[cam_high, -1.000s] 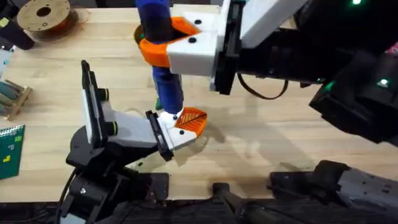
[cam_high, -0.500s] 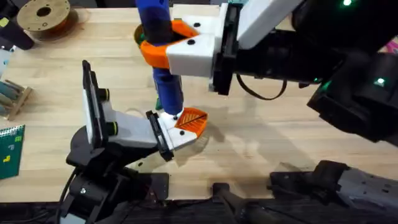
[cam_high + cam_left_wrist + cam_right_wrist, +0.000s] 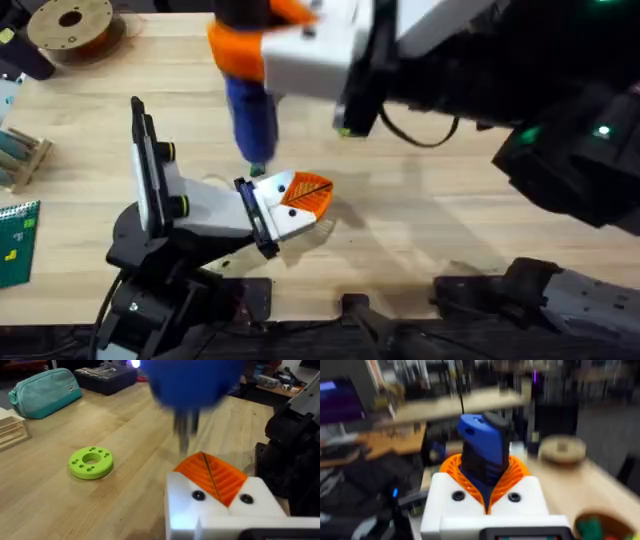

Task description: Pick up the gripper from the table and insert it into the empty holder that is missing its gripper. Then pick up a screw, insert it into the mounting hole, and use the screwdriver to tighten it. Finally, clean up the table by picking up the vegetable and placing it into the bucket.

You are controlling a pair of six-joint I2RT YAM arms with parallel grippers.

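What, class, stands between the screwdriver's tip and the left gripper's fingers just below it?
Nothing visible. The screwdriver, held in the right gripper, hangs tip down over the left gripper with bare air between.

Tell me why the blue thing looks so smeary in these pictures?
In the overhead view the screwdriver and the right gripper holding it are streaked with motion blur; in the left wrist view the screwdriver is a soft blue blob close to the lens; in the right wrist view the room behind is smeared.
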